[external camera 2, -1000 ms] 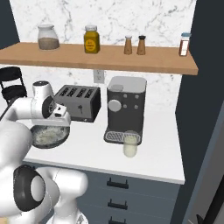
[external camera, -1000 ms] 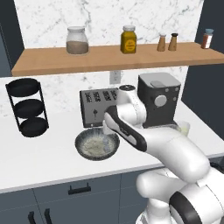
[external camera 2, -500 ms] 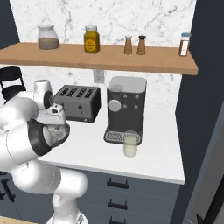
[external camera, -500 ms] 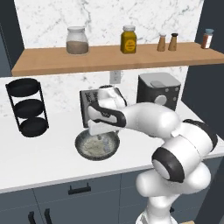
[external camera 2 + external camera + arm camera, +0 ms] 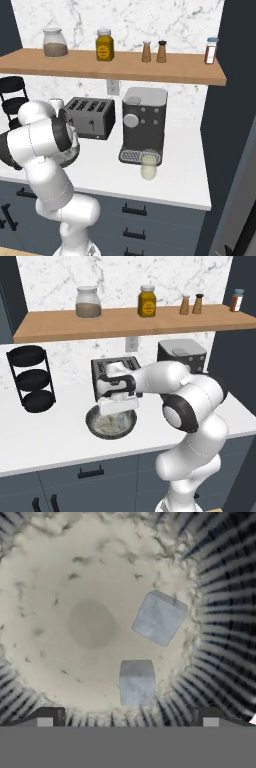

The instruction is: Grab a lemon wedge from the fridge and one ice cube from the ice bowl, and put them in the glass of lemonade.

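Note:
My gripper (image 5: pixel 116 415) hangs open just above the ice bowl (image 5: pixel 93 427), a wide shallow bowl with a dark ribbed rim and a speckled inside. In the hand view, the gripper (image 5: pixel 129 718) has nothing between its fingertips (image 5: pixel 47 717). One bluish ice cube (image 5: pixel 136 682) lies just ahead of them and a second cube (image 5: pixel 159 618) lies further in. The ice bowl (image 5: pixel 71 155) is mostly behind my arm in the right base view. The glass of lemonade (image 5: pixel 148 166) stands in front of the coffee machine. The fridge and the lemon wedge are out of view.
A toaster (image 5: pixel 112 368) stands right behind the bowl, and a coffee machine (image 5: pixel 145 125) is to its right. A black three-tier rack (image 5: pixel 30 378) sits at the far left of the counter. A wooden shelf (image 5: pixel 125 322) with jars runs overhead.
The arm's elbow and upper links have swung forward toward the counter, while the hand stayed over the ice bowl and shifted slightly left. The gripper stayed open.

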{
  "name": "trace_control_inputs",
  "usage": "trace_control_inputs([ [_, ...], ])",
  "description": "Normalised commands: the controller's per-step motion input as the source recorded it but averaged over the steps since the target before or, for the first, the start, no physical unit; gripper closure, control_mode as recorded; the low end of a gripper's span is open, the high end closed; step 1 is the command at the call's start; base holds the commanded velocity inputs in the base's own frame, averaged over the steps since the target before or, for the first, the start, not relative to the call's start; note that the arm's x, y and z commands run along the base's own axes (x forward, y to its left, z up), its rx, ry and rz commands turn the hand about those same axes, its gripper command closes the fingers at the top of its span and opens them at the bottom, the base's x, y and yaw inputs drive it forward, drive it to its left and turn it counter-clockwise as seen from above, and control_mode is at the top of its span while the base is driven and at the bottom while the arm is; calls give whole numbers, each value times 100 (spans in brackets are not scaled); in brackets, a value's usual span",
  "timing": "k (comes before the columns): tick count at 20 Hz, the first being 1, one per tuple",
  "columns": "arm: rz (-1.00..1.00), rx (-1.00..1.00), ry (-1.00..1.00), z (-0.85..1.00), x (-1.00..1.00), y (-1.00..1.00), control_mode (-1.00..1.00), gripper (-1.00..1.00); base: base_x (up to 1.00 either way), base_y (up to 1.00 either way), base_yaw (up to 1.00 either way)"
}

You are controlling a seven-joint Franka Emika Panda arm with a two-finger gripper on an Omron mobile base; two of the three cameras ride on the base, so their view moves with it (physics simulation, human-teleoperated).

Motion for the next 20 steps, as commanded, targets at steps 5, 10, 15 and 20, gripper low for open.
trace_control_inputs([
  [5, 0, 0, -1, -27, 0, 0, -100, -100, 0, 0, 0],
  [10, 0, 0, -11, -17, 0, 0, -100, -100, 0, 0, 0],
  [15, 0, 0, -9, -13, 0, 0, -100, -100, 0, 0, 0],
  [20, 0, 0, -5, -30, 8, 7, -100, -100, 0, 0, 0],
])
